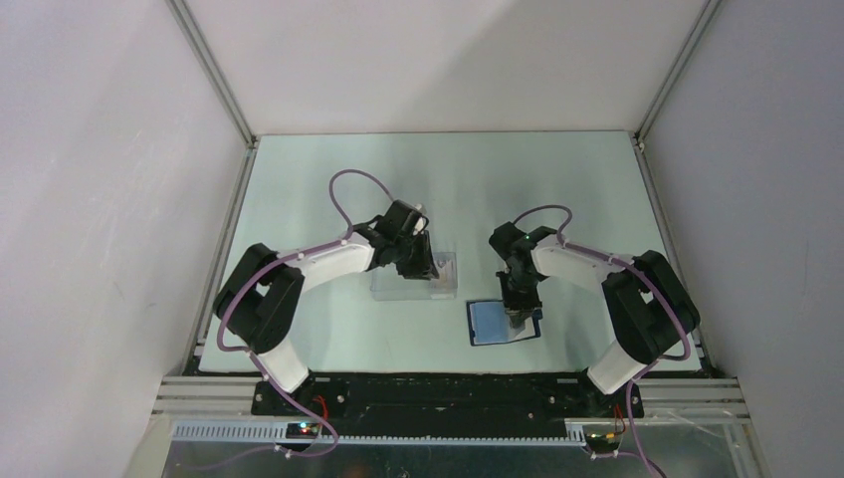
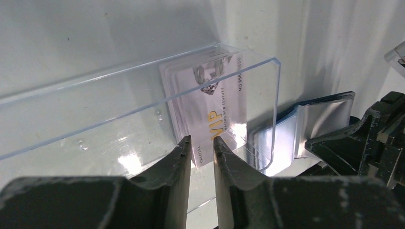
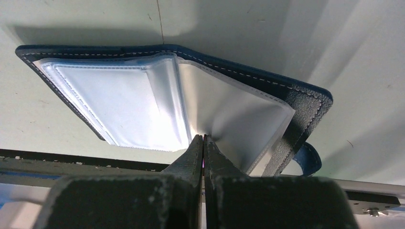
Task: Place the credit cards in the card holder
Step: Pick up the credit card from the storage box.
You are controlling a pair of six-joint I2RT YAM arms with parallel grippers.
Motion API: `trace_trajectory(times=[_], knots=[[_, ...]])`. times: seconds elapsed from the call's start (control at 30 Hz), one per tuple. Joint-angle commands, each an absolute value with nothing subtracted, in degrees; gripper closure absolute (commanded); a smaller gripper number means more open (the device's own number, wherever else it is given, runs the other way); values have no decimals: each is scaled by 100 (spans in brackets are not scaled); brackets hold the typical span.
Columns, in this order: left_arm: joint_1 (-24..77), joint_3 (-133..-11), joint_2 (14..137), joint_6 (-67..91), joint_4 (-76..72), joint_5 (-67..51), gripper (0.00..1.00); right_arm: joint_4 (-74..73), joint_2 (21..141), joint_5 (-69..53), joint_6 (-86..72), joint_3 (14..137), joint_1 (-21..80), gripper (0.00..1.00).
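Inside clear tray (image 2: 95,112), stacked credit cards (image 2: 210,102)

A robot lab test cell: plain white walls (image 1: 100,149), metal frame rails (image 1: 214,70), two arms (image 1: 328,261) bolted at the near edge of a pale table (image 1: 557,169).

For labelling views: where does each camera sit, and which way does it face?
Top external: above, behind, looking down at the table; left arm and right arm show.
Left wrist: low, facing credit cards in a clear box; left jaws apart.
Right wrist: low, facing the open card holder; right jaws shut on its sleeve.
Shared: all show the card holder.
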State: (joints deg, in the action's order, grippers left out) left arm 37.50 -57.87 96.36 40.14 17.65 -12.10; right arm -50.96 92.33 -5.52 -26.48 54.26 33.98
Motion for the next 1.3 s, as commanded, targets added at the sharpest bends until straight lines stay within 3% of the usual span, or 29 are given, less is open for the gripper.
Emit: trace_trajectory(times=[0.0,0.47,0.83,1.27], knots=[[3784,-6022,9673,4032,1738,-1146,72,-4986,9113,-612,-2593,5354,3366,100],[3793,-6101,9795,4026,1828,-1089,71,-4939,9172,-701,-2541,5347,3381,100],[3849,-6198,9804,4026,1827,-1080,87,-4923,9243,-727,-2522,5346,3438,100],[3874,-6190,9639,4034,1812,-1069,87,-4900,9302,-756,-2518,5346,3488,100]])
